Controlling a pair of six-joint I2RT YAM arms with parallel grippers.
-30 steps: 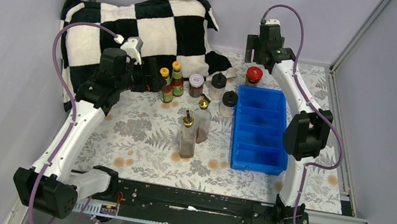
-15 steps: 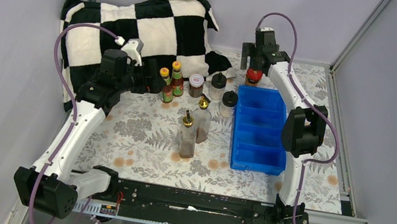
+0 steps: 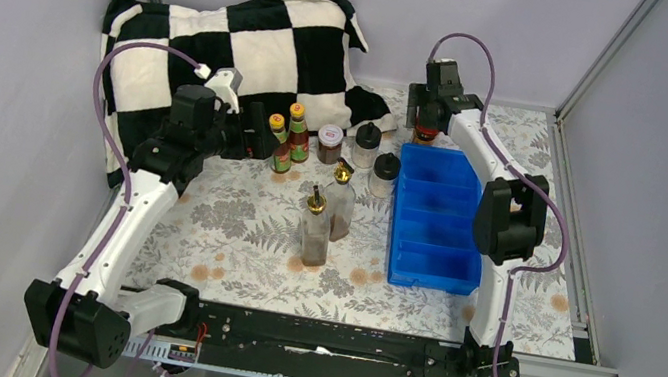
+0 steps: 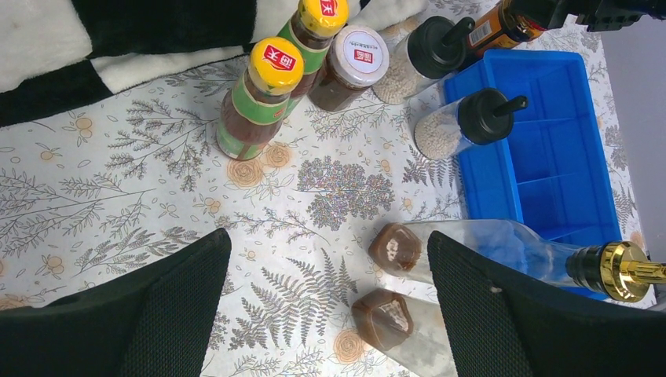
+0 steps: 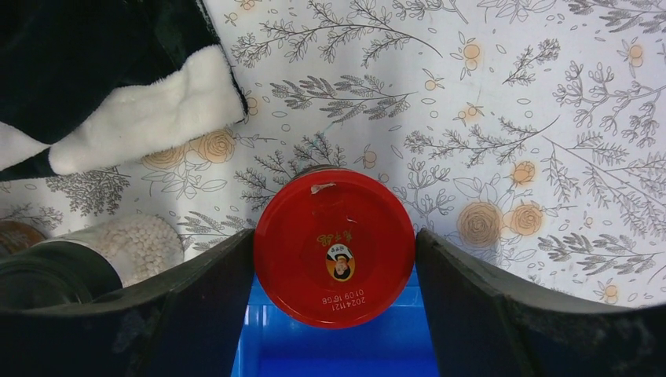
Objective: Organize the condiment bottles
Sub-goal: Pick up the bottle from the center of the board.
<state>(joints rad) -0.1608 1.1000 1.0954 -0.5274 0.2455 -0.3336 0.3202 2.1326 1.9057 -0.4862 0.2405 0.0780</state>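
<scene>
My right gripper [image 5: 334,236] is closing on the red-lidded jar [image 5: 334,247], both fingers around its lid. The jar stands on the table just behind the blue tray [image 3: 398,249]. My left gripper [image 4: 327,239] hangs open above the mat with nothing between its fingers. Just to its right stand two gold-spouted bottles [image 4: 503,247] [image 3: 314,226]. Two orange-capped sauce bottles [image 4: 275,67] [image 3: 290,131] stand beyond it. A white-lidded dark jar [image 4: 357,56] and two black-capped shakers [image 4: 436,47] [image 4: 483,114] stand to their right.
A black-and-white checked pillow [image 3: 232,41] lies at the back left, right behind the sauce bottles. The blue tray's compartments hold nothing. Purple-grey walls close in the table on three sides.
My right gripper came forward and down from the back wall onto the red-lidded jar, and its jaws narrowed on the lid. The left arm has not moved.
</scene>
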